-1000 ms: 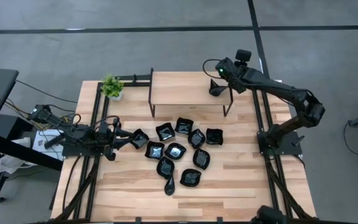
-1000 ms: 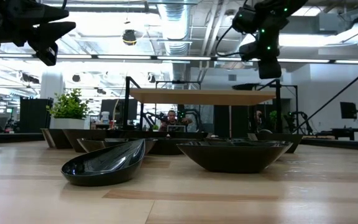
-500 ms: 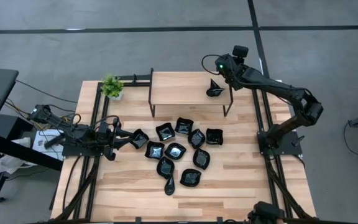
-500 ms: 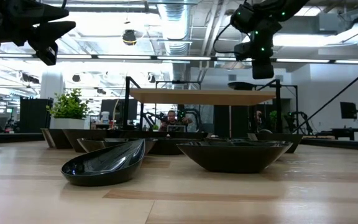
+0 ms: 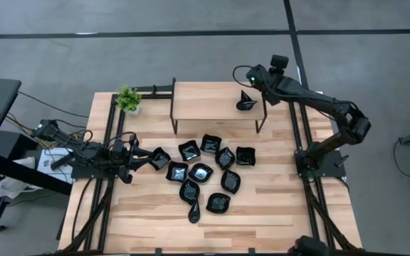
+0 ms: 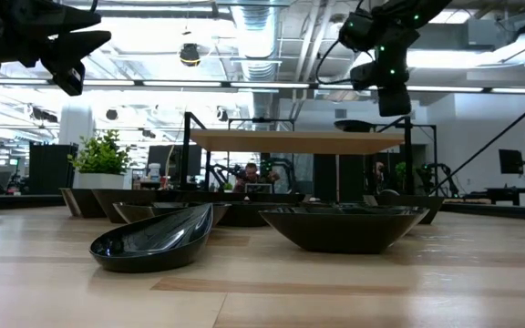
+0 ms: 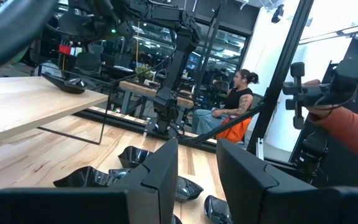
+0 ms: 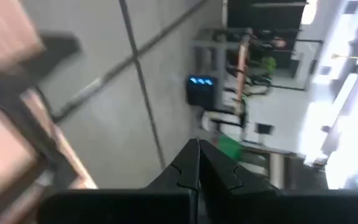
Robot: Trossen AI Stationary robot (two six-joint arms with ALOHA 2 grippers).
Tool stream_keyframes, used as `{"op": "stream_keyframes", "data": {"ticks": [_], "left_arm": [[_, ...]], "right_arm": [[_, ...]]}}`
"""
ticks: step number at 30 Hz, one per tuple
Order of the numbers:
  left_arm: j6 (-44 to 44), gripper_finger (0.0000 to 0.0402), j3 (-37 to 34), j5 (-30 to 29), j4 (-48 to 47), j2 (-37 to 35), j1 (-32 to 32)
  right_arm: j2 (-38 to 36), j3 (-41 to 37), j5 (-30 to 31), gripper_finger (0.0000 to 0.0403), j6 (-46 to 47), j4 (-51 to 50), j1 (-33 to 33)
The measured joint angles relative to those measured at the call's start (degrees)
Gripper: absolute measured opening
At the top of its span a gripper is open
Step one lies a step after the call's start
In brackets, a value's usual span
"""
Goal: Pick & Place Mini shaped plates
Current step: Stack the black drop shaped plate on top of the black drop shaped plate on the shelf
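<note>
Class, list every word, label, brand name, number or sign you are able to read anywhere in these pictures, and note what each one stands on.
None can be read.
Blue lit panel in the room, right wrist view: glowing marks, too blurred to read.
Red patch in the background, left wrist view: too small to tell if it carries text.
Mini shaped plates, shelf and table: no print shows.

Robotics lab: exposed ceiling ducts point(image 6: 262, 36), more arm rigs point(image 7: 173, 68), seated person point(image 7: 232, 109).
</note>
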Motion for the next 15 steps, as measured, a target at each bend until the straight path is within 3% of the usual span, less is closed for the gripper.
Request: {"op": "stream_keyframes", "data": {"ticks": [8,15], "left_arm": [[0.0,0.0112,0.01,0.0,0.01,0.0,0.0],[0.01,0.0112,0.01,0.0,0.02,0.0,0.0]], "right_arm": [[-6.83,0.0,-15.88,0.0,12.92,0.72,6.82],[-13.32,0.0,-43.92,0.0004,24.32,1.26,13.42]]}}
